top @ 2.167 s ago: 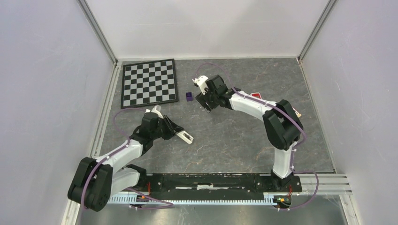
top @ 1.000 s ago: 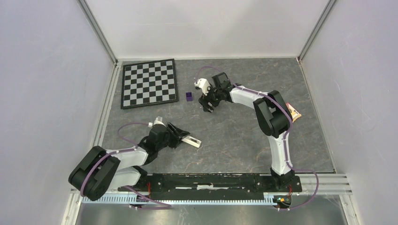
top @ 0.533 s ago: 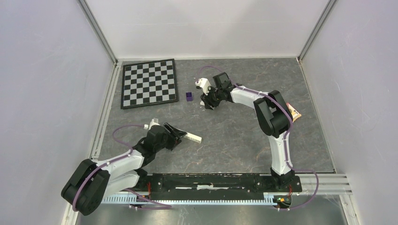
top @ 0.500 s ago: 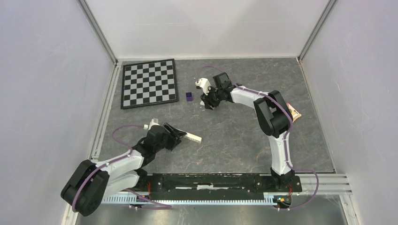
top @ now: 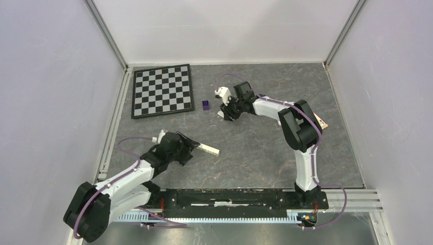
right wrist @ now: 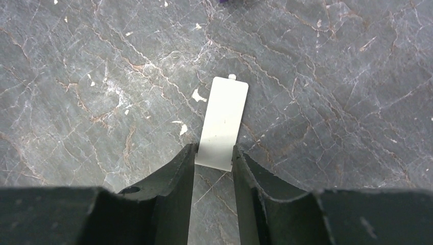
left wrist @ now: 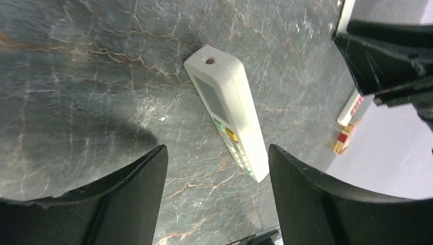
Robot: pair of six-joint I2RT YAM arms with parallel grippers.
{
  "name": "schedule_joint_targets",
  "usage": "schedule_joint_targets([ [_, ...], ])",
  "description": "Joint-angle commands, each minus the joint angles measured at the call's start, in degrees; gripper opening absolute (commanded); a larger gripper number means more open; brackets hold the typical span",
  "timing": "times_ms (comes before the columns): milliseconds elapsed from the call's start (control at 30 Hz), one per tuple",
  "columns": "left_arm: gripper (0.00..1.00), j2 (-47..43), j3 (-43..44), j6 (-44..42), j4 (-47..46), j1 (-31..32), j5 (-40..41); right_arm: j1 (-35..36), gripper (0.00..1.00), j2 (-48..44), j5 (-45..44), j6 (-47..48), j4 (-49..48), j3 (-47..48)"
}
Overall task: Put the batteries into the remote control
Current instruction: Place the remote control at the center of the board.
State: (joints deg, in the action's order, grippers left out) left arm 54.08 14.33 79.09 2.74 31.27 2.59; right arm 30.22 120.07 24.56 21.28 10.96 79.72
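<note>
left fingers (left wrist: 127, 199) spread, clear of white remote (left wrist: 227, 109); right fingers (right wrist: 168, 184) pinching flat white plate (right wrist: 223, 122)

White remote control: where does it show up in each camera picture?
Top external: the remote control lies just right of the left gripper.
Left wrist: the remote control slants across the centre.
Right wrist: not in it; only a flat white plate.
Shared landmark: the grey veined table.
</note>
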Motion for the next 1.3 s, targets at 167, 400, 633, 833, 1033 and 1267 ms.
schedule_joint_targets([
  [167, 0.67, 8.66, 18.10, 6.88, 24.44, -1.79, 9.40, 0.17, 0.35, -0.23, -4.35, -4.83, 7.26, -6.07],
  [400, 0.65, 19.05, 28.03, 7.68, 31.53, -2.26, 11.03, 0.20, 0.33, -0.52, -4.14, -5.81, 7.22, -7.91],
  [633, 0.59, 24.22, 30.59, 7.58, 31.89, -2.26, 11.25, 0.19, 0.31, -0.58, -4.52, -5.89, 7.01, -7.48],
  [833, 0.49, 25.44, 27.72, 7.31, 28.38, -2.26, 8.73, 0.19, 0.30, -0.63, -4.88, -6.06, 6.94, -7.64],
  [1033, 0.34, 20.16, 19.04, 6.02, 17.34, -2.26, 6.57, 0.19, 0.28, -0.37, -4.09, -6.69, 6.97, -7.30],
  [1267, 0.33, 14.13, -1.20, 3.71, -14.09, -2.17, 2.56, 0.15, 0.28, -0.80, -2.95, -7.73, 6.97, -6.74],
])
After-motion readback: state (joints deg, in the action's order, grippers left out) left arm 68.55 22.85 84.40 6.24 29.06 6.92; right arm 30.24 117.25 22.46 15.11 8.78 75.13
